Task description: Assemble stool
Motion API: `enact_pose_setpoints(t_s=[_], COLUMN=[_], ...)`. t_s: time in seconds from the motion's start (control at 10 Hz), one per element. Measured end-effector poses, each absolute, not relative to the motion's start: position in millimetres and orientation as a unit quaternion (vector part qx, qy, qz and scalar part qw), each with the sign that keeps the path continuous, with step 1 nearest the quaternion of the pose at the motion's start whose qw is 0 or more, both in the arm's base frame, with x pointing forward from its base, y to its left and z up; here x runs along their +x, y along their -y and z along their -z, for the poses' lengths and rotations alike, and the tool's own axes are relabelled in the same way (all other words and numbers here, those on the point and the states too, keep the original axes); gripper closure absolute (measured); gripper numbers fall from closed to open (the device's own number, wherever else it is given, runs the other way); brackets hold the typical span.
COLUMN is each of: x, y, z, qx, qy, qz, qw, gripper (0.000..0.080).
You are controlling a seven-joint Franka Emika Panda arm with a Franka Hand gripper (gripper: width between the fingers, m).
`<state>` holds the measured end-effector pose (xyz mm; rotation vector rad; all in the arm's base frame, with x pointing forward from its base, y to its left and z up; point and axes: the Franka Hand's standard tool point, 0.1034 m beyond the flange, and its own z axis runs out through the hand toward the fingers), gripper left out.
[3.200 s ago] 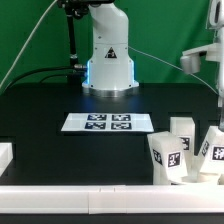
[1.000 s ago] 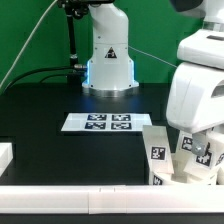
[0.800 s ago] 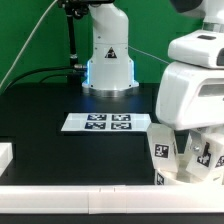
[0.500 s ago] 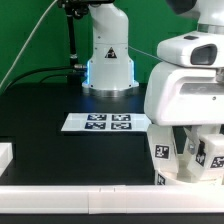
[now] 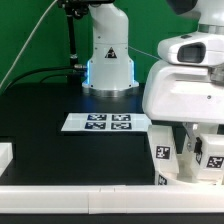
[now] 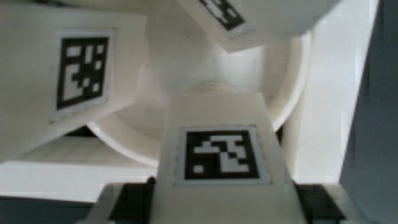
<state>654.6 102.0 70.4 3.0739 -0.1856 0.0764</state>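
The stool parts lie together at the exterior view's lower right. My gripper (image 5: 203,150) hangs over them under the big white hand. In the wrist view my gripper (image 6: 228,205) has its dark fingers (image 6: 134,200) pressed against both sides of a white block leg (image 6: 222,140) with a square tag. The round seat disc (image 6: 134,150) curves behind that leg, and its rim shows in the exterior view (image 5: 190,178). A second tagged leg (image 5: 161,152) leans beside the hand, and another tagged leg (image 6: 80,70) shows in the wrist view. The held leg (image 5: 213,152) is partly hidden.
The marker board (image 5: 106,122) lies flat in the middle of the black table. The arm's base (image 5: 108,60) stands behind it. A white border rail (image 5: 80,190) runs along the front edge, with a white block (image 5: 5,155) at the left.
The hand has come down into view and moved toward the exterior view's left, settling over the stool parts. The legs have turned noticeably.
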Motion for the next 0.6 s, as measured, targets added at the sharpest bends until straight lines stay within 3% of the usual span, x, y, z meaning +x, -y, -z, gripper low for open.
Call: enact_pose_setpoints(t_s=[0.3, 0.6], x=[661.1, 654.6], y=[-96.1, -93.2], z=[-69.6, -68.8], qx=[0.975, 0.920], qy=[0.216, 0.389], qz=[-0.049, -0.052], qw=[0.015, -0.015], gripper=[0.0462, 0.0462])
